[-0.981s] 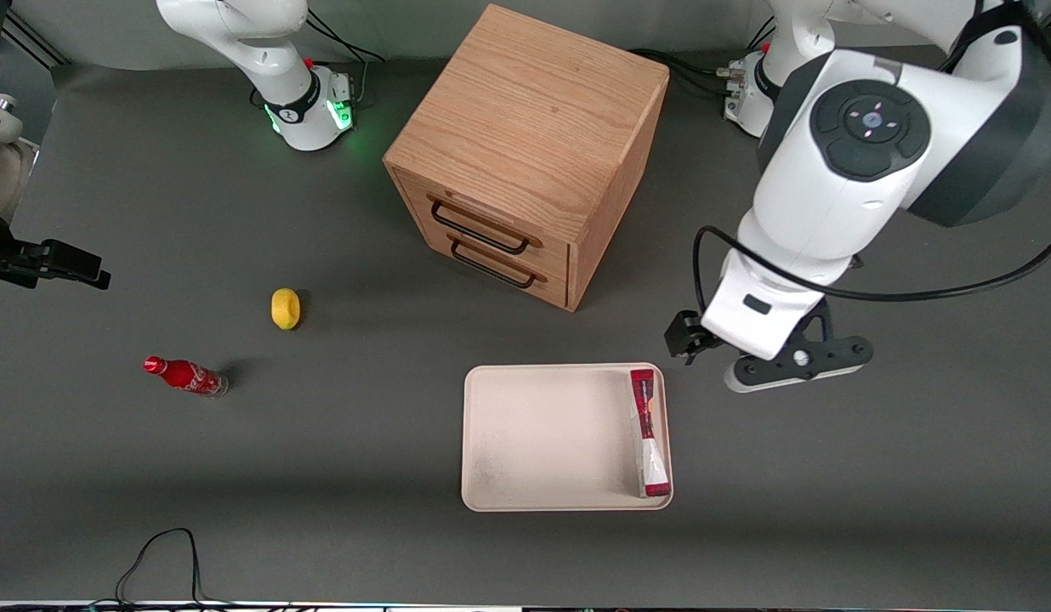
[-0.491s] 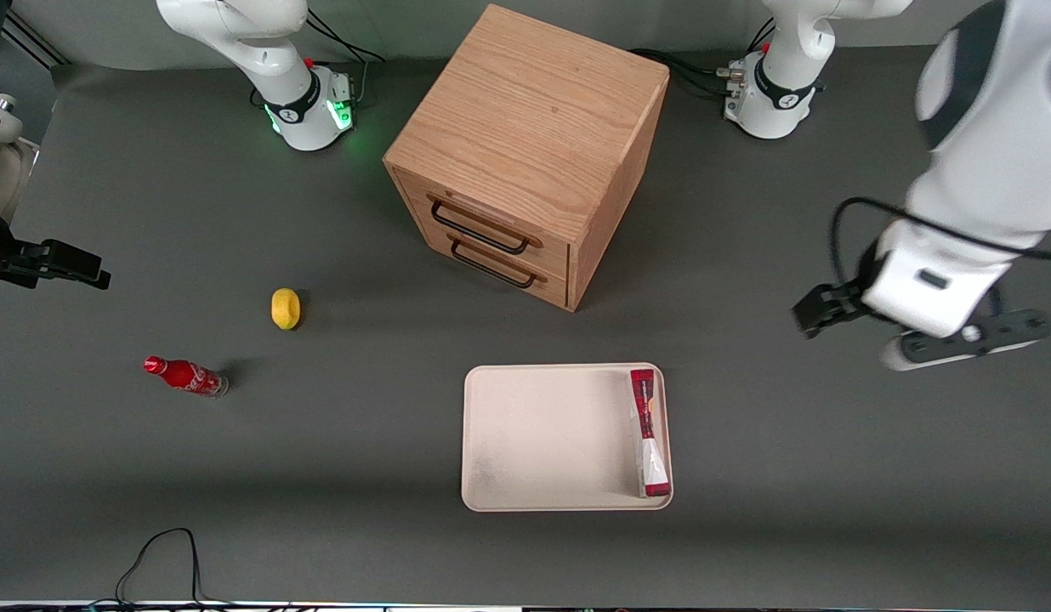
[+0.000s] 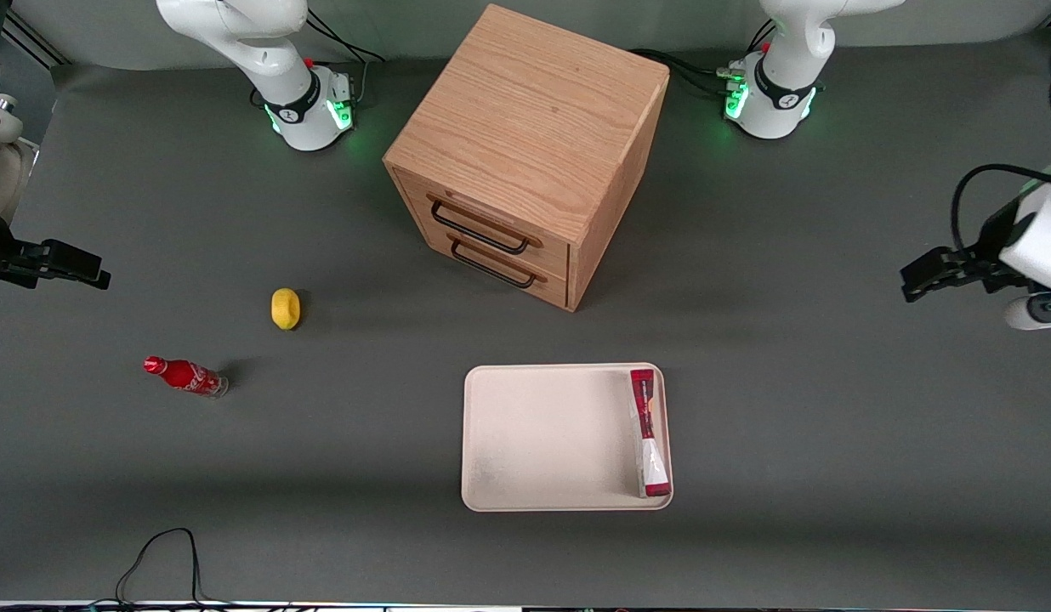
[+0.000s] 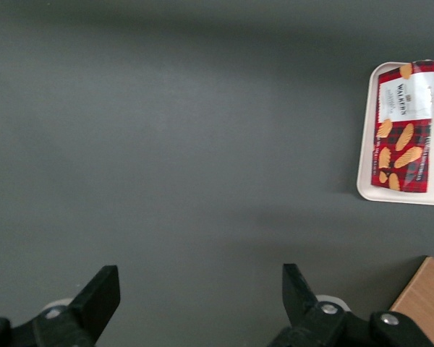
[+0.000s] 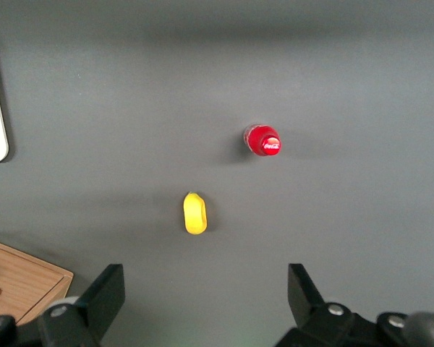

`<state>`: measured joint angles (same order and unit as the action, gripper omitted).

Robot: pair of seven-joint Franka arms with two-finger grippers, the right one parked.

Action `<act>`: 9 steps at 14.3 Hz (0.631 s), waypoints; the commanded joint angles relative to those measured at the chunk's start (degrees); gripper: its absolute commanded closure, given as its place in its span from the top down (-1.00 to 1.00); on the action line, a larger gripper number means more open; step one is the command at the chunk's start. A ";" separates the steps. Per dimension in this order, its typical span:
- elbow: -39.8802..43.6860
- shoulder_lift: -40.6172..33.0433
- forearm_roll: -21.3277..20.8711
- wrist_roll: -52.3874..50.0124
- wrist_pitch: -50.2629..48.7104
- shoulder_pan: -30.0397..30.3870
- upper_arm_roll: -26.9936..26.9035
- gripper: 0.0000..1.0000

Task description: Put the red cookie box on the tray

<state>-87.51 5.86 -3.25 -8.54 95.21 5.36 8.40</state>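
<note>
The red cookie box (image 3: 649,432) stands on its long narrow edge in the cream tray (image 3: 542,438), along the tray's short side toward the working arm's end. It also shows in the left wrist view (image 4: 403,126), on the tray (image 4: 367,184). My left gripper (image 3: 921,280) is high above the bare table, well off toward the working arm's end and apart from the tray. In the wrist view the gripper (image 4: 199,285) is open and holds nothing, with only grey table under it.
A wooden drawer cabinet (image 3: 525,153) stands farther from the front camera than the tray, both drawers shut. A yellow lemon (image 3: 285,308) and a small red Coca-Cola bottle (image 3: 185,376) lie toward the parked arm's end. A black cable (image 3: 160,552) loops at the near edge.
My left gripper has moved away from beside the tray, sideways toward the working arm's end of the table. The cookie box stays put on the tray.
</note>
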 commanded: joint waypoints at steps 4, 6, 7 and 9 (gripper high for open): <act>-2.32 -2.08 1.75 1.51 2.61 -3.42 -5.66 1.00; -2.41 -2.17 2.72 3.17 2.53 -2.99 -5.85 1.00; -2.67 -2.17 2.80 4.57 2.01 -2.81 -5.76 1.00; -2.93 -2.26 3.68 5.02 1.65 -2.81 -5.32 1.00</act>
<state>-88.09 5.82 -0.77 -5.20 96.99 3.38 3.65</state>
